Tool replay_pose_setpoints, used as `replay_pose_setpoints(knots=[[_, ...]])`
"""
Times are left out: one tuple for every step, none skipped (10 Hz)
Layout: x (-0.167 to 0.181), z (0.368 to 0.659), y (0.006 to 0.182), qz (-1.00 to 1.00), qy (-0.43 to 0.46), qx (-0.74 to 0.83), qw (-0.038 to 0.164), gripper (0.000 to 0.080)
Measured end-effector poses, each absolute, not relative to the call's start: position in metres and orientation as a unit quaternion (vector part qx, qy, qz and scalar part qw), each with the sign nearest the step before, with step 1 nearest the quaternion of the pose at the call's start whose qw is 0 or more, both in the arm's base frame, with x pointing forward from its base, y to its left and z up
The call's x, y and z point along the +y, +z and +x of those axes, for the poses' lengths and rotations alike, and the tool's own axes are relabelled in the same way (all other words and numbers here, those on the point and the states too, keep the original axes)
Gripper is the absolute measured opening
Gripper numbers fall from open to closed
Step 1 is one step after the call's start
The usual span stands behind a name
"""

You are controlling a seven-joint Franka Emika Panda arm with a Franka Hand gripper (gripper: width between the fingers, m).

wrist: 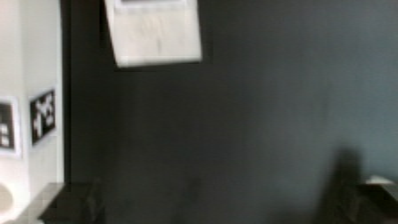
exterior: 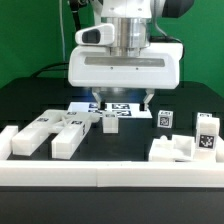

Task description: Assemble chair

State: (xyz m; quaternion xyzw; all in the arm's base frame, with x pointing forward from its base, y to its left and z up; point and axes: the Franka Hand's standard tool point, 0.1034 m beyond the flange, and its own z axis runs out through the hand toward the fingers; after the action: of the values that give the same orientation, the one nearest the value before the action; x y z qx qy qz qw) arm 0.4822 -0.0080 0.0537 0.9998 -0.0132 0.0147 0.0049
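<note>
The chair is in loose white tagged pieces on the black table (exterior: 30, 100). Long blocks (exterior: 62, 133) lie at the exterior view's left, with a small block (exterior: 110, 122) near the middle. A stepped piece (exterior: 178, 150) and two small upright blocks (exterior: 207, 134) (exterior: 165, 118) stand at the right. My gripper (exterior: 124, 102) hangs open above the table's middle, just in front of the marker board (exterior: 122, 109), holding nothing. In the wrist view the gripper (wrist: 217, 205) shows only bare black table between its dark fingers (wrist: 365, 195). A white part (wrist: 155, 35) and a tagged white edge (wrist: 27, 120) lie further out.
A white rail (exterior: 110, 176) borders the table's front edge, and a green backdrop (exterior: 25, 40) stands behind. The arm's broad white wrist body (exterior: 125, 65) hangs over the centre.
</note>
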Motion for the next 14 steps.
replay_pose_setpoints(knots=[[-0.006, 0.481, 0.054, 1.000, 0.001, -0.013, 0.002, 0.0649], [-0.007, 0.483, 0.055, 1.000, 0.004, -0.013, 0.003, 0.0649], [-0.007, 0.482, 0.054, 1.000, 0.001, -0.012, 0.002, 0.0649], [-0.008, 0.477, 0.055, 0.998, -0.055, 0.002, -0.008, 0.0649], [-0.011, 0.485, 0.056, 0.998, -0.069, 0.000, -0.009, 0.0649], [-0.012, 0.479, 0.051, 0.994, -0.105, 0.000, -0.012, 0.0649], [-0.014, 0.475, 0.049, 0.990, -0.141, -0.004, -0.014, 0.0649], [-0.017, 0.475, 0.048, 0.986, -0.168, -0.007, -0.016, 0.0649], [-0.019, 0.473, 0.048, 0.979, -0.204, -0.010, -0.020, 0.0649], [-0.018, 0.474, 0.047, 0.974, -0.226, -0.009, -0.021, 0.0649], [-0.016, 0.470, 0.047, 0.965, -0.263, -0.008, -0.025, 0.0649], [-0.016, 0.471, 0.044, 0.959, -0.280, -0.008, -0.026, 0.0649], [-0.018, 0.466, 0.041, 0.949, -0.315, -0.003, -0.017, 0.0649], [-0.019, 0.461, 0.036, 0.939, -0.343, -0.002, -0.011, 0.0649]])
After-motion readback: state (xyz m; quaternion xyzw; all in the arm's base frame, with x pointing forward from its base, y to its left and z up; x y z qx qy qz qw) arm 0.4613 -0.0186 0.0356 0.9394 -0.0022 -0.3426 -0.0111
